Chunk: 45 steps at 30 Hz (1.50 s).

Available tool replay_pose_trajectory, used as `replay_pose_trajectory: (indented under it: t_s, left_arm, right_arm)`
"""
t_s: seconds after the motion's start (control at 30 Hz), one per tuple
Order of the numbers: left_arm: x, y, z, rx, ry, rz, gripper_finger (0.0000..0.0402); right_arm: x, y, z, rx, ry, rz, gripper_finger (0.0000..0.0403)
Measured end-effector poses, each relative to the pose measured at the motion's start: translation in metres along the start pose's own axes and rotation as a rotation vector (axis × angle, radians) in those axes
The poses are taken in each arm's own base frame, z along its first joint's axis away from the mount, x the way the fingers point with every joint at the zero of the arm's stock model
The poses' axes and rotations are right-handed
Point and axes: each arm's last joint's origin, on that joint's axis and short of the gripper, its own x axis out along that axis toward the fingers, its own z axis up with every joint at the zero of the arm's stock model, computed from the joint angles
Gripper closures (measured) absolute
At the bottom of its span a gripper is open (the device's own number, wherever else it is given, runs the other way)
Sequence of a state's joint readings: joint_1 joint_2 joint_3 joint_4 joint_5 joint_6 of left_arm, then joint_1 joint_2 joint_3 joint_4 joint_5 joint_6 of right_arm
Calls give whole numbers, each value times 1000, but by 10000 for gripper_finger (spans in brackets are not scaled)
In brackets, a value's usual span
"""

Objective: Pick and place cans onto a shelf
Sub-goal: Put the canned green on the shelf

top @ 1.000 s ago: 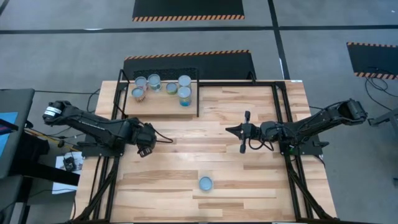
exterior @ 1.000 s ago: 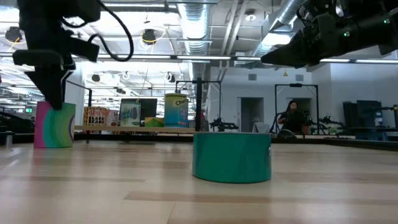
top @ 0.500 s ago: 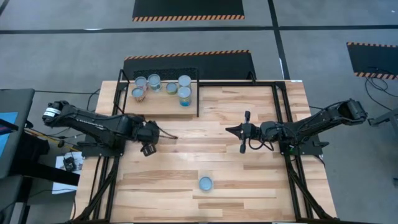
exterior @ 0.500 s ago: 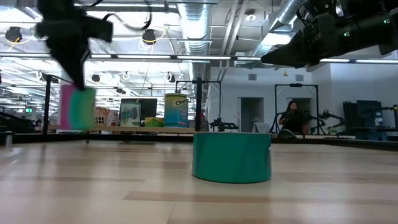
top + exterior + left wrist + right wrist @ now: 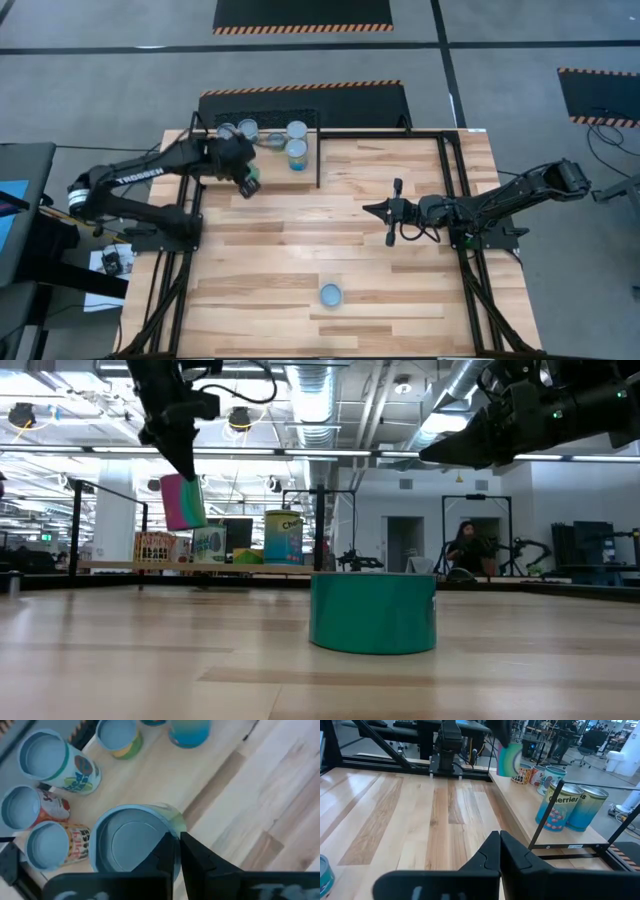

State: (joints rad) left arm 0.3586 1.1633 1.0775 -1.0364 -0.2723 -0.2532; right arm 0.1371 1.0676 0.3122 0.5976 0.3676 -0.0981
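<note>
The left tool (image 5: 246,180) is gripping a pink-and-green can (image 5: 183,501) by its rim, hanging it over the shelf (image 5: 270,176) at about eleven o'clock on the desk (image 5: 300,260). It seems tilted, so level it and lower into the bare spot beside the standing cans (image 5: 296,142). A teal can (image 5: 331,295) is waiting at six o'clock. The right tool (image 5: 385,211) is idling closed at three o'clock.

Site: I read this as a robotics lab in an open industrial hall | ceiling ducts (image 5: 320,400) and strip lights overhead | grey floor with hazard-striped mats (image 5: 303,14) | more arm rigs and workbenches behind my plank table (image 5: 330,250) | a person (image 5: 468,550) seated at a far station
</note>
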Motion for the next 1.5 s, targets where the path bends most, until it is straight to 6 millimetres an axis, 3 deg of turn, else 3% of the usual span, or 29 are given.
replay_pose_trajectory:
  t_s: [0.23, 0.67, 0.93, 1.5]
  left_arm:
    - [20, 32, 14, -26, 18, 9, 399]
    - [70, 47, 31, -27, 110, 55, 398]
    - [76, 60, 33, -58, 115, 77, 396]
    - [77, 61, 38, -68, 63, 53, 363]
  right_arm:
    - [0, 0, 0, -5, 0, 0, 388]
    - [0, 0, 0, -8, 3, -2, 387]
    - [0, 0, -1, -11, 11, -1, 389]
    - [0, 0, -1, -9, 10, -1, 387]
